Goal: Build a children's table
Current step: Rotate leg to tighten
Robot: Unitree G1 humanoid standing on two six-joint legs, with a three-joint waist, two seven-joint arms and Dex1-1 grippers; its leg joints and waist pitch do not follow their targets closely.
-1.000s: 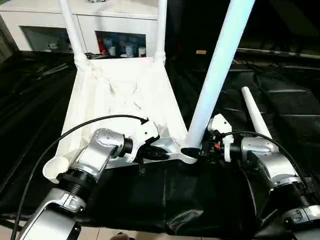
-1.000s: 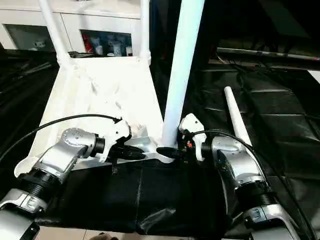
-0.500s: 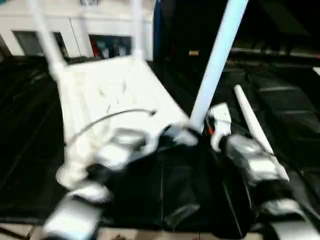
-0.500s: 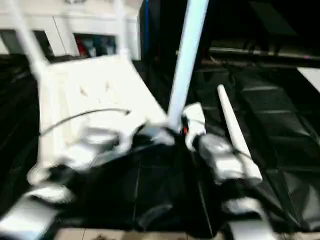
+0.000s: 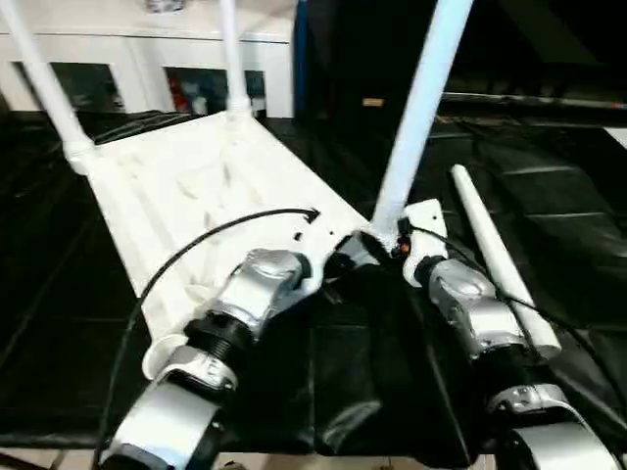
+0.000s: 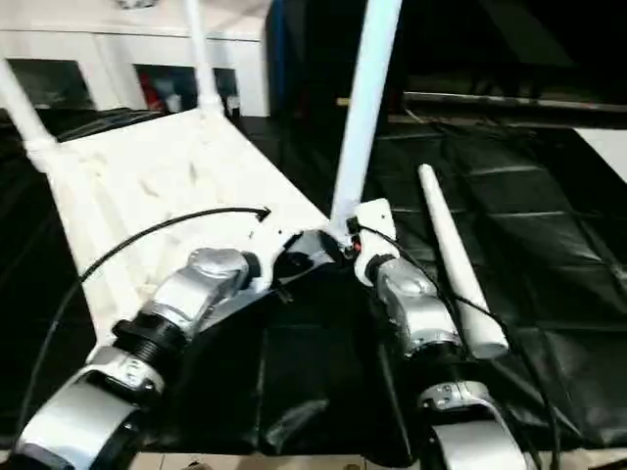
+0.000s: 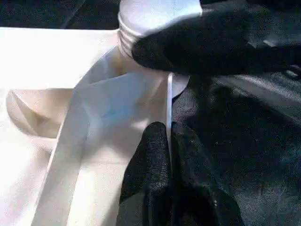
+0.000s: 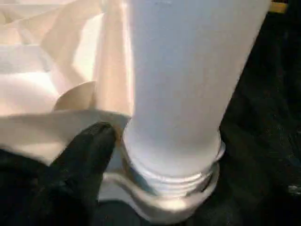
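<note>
The white tabletop (image 5: 196, 186) lies underside up on the black cloth, set at an angle. Two legs (image 5: 39, 78) (image 5: 232, 59) stand in its far corner sockets. A third leg (image 5: 416, 108) stands upright in the near right socket, its threaded end (image 8: 169, 186) seated there. My right gripper (image 5: 387, 240) is shut on this leg's base. My left gripper (image 5: 338, 264) is shut on the tabletop's thin rim (image 7: 168, 99) just beside that socket. The fourth leg (image 5: 495, 255) lies loose on the cloth to the right. The near left socket (image 5: 162, 354) is bare.
A white cabinet (image 5: 147, 59) with shelves stands beyond the work table. Wrinkled black cloth (image 5: 568, 186) stretches to the right of the loose leg. The table's front edge (image 5: 323, 452) runs just under my forearms. A black cable (image 5: 196, 245) arcs over my left arm.
Both arms have stretched forward. The held corner has moved away from me and the tabletop has swung anticlockwise on the cloth. The view has also shifted.
</note>
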